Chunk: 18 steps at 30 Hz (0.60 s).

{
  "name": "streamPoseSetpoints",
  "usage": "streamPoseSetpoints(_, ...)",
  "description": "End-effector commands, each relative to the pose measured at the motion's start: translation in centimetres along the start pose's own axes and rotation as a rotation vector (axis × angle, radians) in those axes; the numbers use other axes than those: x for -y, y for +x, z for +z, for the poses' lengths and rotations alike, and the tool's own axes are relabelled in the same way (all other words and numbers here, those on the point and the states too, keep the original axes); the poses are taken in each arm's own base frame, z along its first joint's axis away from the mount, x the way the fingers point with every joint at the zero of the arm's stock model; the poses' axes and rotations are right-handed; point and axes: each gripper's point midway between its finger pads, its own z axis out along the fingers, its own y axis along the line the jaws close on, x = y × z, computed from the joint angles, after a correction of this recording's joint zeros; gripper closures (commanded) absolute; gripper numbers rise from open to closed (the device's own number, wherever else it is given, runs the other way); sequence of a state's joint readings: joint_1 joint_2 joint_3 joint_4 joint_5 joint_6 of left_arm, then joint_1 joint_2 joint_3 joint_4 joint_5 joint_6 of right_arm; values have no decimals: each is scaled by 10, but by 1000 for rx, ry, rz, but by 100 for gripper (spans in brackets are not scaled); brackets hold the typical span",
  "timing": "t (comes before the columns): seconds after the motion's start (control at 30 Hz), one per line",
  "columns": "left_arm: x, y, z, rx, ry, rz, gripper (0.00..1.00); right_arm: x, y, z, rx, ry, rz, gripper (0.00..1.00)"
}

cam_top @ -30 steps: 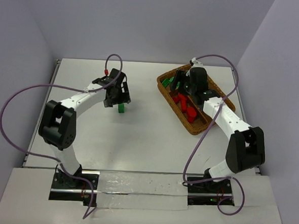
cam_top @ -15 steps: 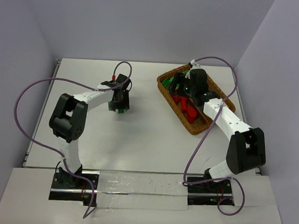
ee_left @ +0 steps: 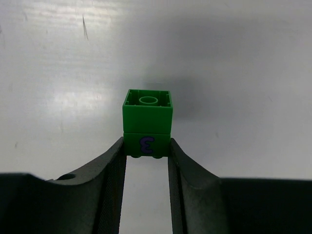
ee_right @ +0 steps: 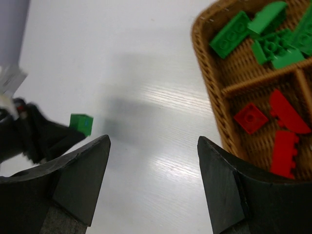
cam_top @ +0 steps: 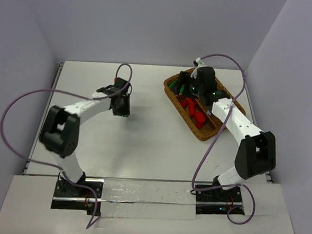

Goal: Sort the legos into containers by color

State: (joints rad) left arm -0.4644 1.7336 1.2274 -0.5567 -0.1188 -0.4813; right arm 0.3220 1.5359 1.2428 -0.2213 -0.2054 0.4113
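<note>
left wrist view showed the left end effector (ee_left: 146, 157) pinched narrow on a green lego (ee_left: 146, 114) above the worktop (ee_left: 243, 58), likely to carry it to the tray (ee_right: 207, 78). right end effector (ee_right: 153, 144) hung wide and empty beside that tray. a second earlier, the left jaws stood wide.

Glossy, smooth plastic on the green lego (ee_left: 146, 117); matt black fingers (ee_left: 109, 185) on the left gripper (ee_left: 146, 152); a white table (ee_left: 234, 63), faintly grained with a soft sheen; a rough, brown woven wicker tray (ee_right: 207, 73).
</note>
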Motion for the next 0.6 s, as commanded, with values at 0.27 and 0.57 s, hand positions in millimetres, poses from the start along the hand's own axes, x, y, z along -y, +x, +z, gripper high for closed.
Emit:
streamPoseSetpoints(0.27, 17, -7, -120, 260, 366, 112, 100, -157, 42, -5, -214, -402, -48, 20)
streamPoseSetpoints(0.57, 8, -5, -153, 396, 388, 97, 100, -196, 71, -13, -329, -600, 84, 21)
